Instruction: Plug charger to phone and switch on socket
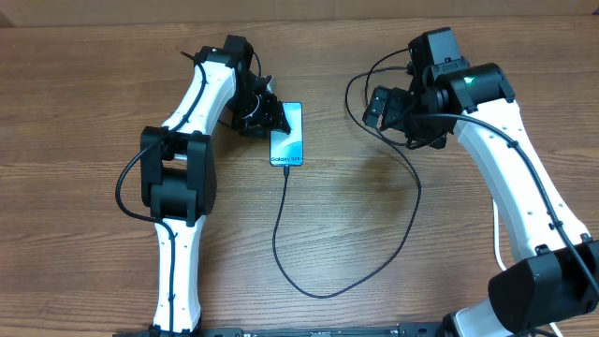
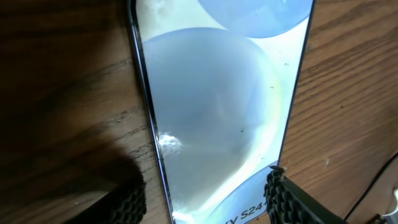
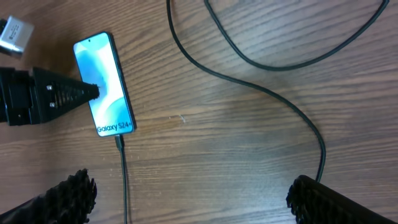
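The phone [image 1: 286, 137] lies flat on the wooden table, its blue-teal screen lit with "Galaxy S24+" text; it also shows in the left wrist view [image 2: 217, 106] and the right wrist view [image 3: 104, 84]. The charger, a thin black cable [image 1: 281, 234], has its small tip at the phone's bottom edge [image 3: 118, 142] and loops right across the table [image 3: 273, 99]. My left gripper [image 1: 270, 116] [image 2: 205, 202] is open, with its fingers at the phone's left edge. My right gripper [image 1: 386, 108] [image 3: 193, 193] is open and empty above bare wood. The socket is out of view.
A thin white cord [image 1: 496, 234] runs beside the right arm. The black cable's loop reaches toward the table's front [image 1: 323, 294]. The left arm's finger [image 3: 62, 96] points at the phone's left edge.
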{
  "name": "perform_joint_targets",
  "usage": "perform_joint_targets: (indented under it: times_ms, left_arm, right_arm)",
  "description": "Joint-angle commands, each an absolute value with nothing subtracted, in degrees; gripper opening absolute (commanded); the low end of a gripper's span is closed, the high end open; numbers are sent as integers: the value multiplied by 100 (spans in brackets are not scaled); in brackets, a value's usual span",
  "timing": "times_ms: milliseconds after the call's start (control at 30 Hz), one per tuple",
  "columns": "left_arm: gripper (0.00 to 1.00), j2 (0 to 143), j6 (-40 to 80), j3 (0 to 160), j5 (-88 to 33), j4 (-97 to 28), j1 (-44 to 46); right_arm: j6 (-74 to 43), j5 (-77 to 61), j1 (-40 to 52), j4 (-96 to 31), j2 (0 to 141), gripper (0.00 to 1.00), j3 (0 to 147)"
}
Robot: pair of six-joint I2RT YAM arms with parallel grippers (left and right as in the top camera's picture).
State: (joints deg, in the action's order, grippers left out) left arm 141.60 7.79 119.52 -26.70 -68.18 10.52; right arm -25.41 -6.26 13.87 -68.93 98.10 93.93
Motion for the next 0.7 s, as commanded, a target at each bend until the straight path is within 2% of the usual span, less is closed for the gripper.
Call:
perform_joint_targets:
  times_ms: [0,233,400,500,533,567,667]
  left_arm:
    - [61,14206,788,12016,-2189,-6960,1024]
    - [63,13579,963,12221,-2075,-7089,919]
    - [66,12632,1299,12239,-849,-7161,902]
    - [74,11974,1632,12239,-23,-7234,902]
    - [83,11773,1726,12239,178,-7238,902]
    - [100,11546,1859,12239,412,-7238,897]
    - [100,10989,2082,12239,801,-7249,897]
  right_arm:
    - [-2512,-276,1374,-6805,9830,100,9358]
    - [-2510,84,1374,-6440,9828,100,9360]
    - [-2512,1031,1260,-6176,9828,100,9360]
    - [-2512,1114,961,-5922,9830,100,9360]
    - [-2512,1114,829,-5817,9830,100,9360]
    - [-2510,1120,690,-5708,9830,100,9360]
    - [-2508,1197,82,-5306,9870,100,9360]
